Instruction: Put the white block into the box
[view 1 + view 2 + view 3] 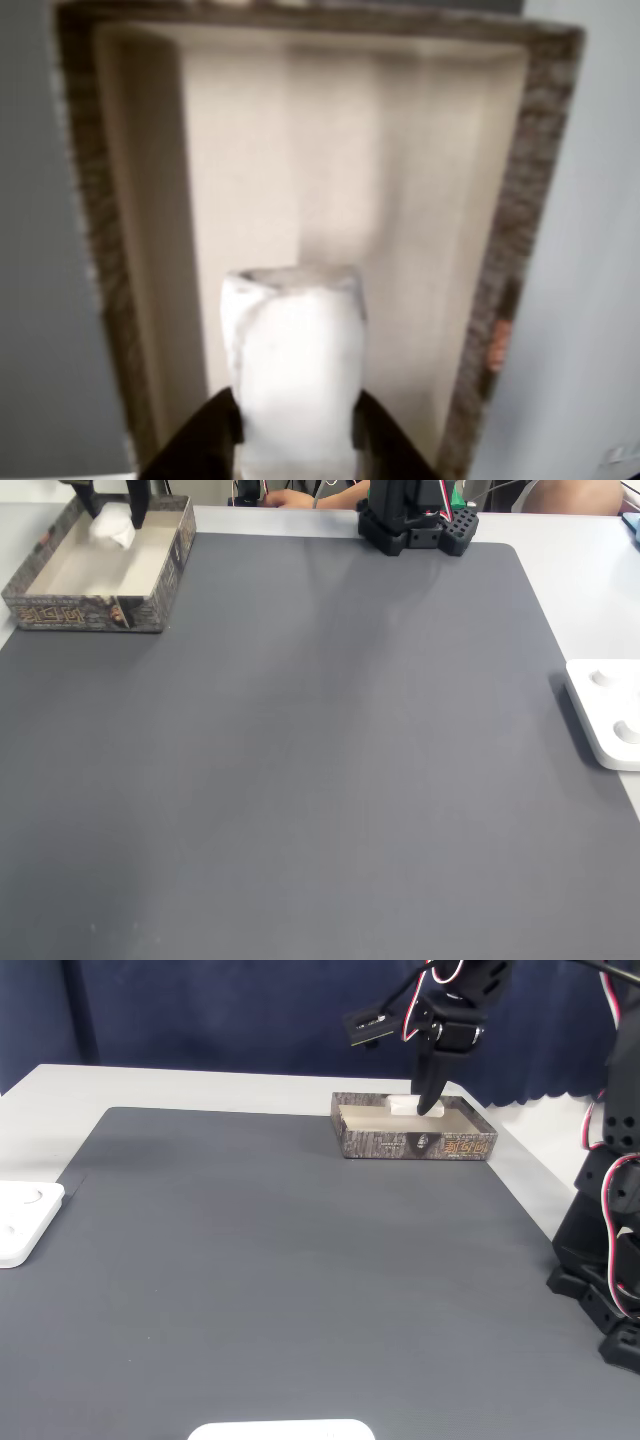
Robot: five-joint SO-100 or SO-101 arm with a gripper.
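Observation:
The white block [292, 350] is clamped between my gripper's [295, 410] two black fingers, which press on its left and right sides. It hangs over the cream inside of the box [520, 200], whose thick speckled walls frame the other view. In a fixed view the box [80, 613] sits at the mat's top left corner, with the block [112, 530] and gripper [112, 515] over its far end. In another fixed view the gripper [428, 1105] points down into the box [415, 1145], holding the block [400, 1106] at about rim height.
A flat white panel with round buttons [608, 715] lies at the mat's right edge, seen at the left [20, 1222] in the other fixed view. The arm's black base [415, 525] stands at the mat's far edge. A person's arm [300, 498] rests behind it.

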